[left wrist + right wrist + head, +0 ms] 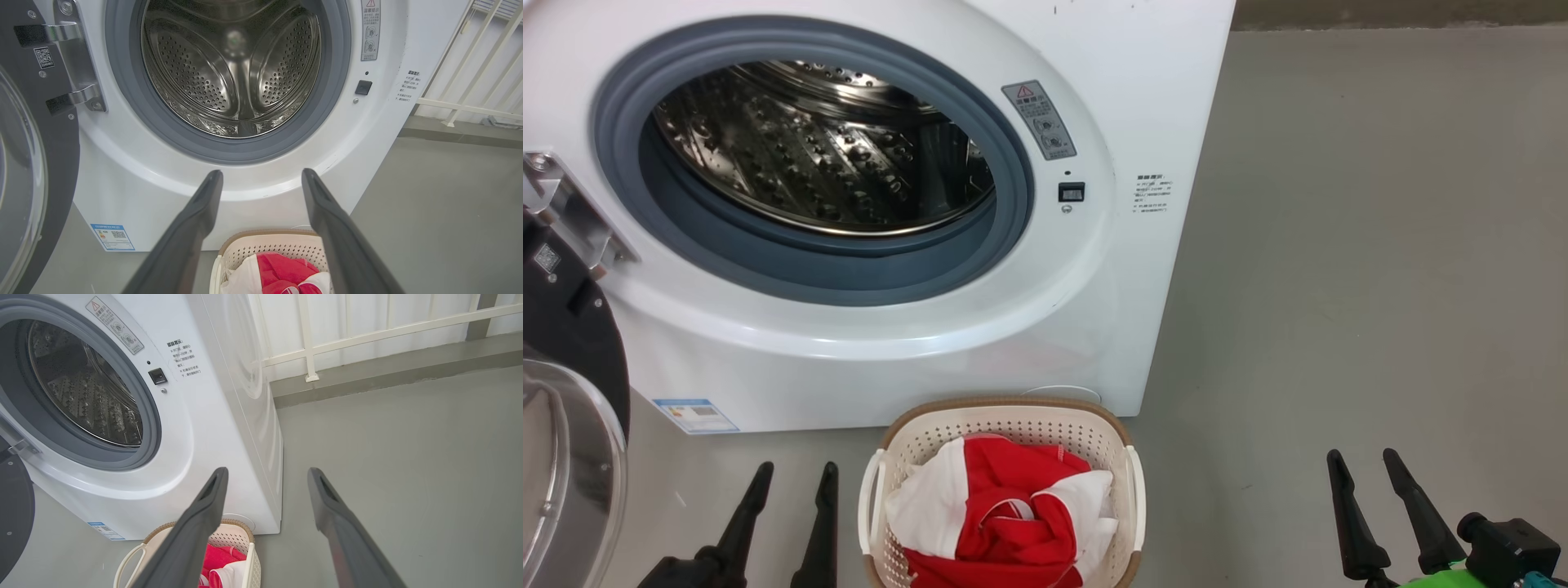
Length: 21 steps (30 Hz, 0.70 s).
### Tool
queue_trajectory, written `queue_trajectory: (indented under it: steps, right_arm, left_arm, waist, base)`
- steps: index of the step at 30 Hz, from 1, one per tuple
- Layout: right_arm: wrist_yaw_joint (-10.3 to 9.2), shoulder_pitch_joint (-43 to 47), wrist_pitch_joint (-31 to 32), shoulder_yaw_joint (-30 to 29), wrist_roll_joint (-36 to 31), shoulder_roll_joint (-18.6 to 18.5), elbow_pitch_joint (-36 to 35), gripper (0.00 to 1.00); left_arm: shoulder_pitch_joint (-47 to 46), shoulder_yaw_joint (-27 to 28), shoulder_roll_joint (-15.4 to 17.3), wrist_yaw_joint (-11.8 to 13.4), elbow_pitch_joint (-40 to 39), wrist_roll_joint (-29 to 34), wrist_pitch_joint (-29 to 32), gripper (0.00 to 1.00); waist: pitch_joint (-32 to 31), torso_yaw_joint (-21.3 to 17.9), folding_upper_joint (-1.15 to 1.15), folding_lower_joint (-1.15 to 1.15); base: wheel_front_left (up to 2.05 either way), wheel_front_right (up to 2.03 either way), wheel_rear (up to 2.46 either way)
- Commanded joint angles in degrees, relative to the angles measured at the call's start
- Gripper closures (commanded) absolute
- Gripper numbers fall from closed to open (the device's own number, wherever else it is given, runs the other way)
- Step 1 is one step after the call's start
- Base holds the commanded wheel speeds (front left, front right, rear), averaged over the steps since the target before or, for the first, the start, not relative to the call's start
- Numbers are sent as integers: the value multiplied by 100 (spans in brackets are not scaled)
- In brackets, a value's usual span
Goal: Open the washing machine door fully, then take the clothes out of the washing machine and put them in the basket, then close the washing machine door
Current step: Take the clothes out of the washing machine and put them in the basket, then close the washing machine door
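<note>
The white washing machine (pixel 1143 98) stands with its door (pixel 568 327) swung wide to the left on its hinge, black rim and clear glass bowl at the view's left edge. Its steel drum (pixel 235 73) looks bare inside the grey gasket. The red and white clothes (pixel 1005 510) lie bundled in the cream basket (pixel 1021 415) on the floor before the machine. My left gripper (pixel 796 474) is open, low, just left of the basket. My right gripper (pixel 1364 457) is open too, well to the basket's right, over bare floor. The wrist views repeat the basket (pixel 269 245) (pixel 235 535).
Grey floor (pixel 1380 245) stretches to the right of the machine. A white railing (pixel 367 332) runs along a raised grey kerb behind it. The open door (pixel 36 163) takes up the space at the machine's left.
</note>
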Motion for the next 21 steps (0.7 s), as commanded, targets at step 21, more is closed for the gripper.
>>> queue_trajectory:
  steps: [21]
  right_arm:
    - [36, -70, -37, 75, -104, -65, -162, 0]
  left_arm:
    - [-59, 176, 48, -31, -175, 30, -71, 0]
  waist:
    - [-32, 2, 0, 0]
  base:
    - [-7, 7, 0]
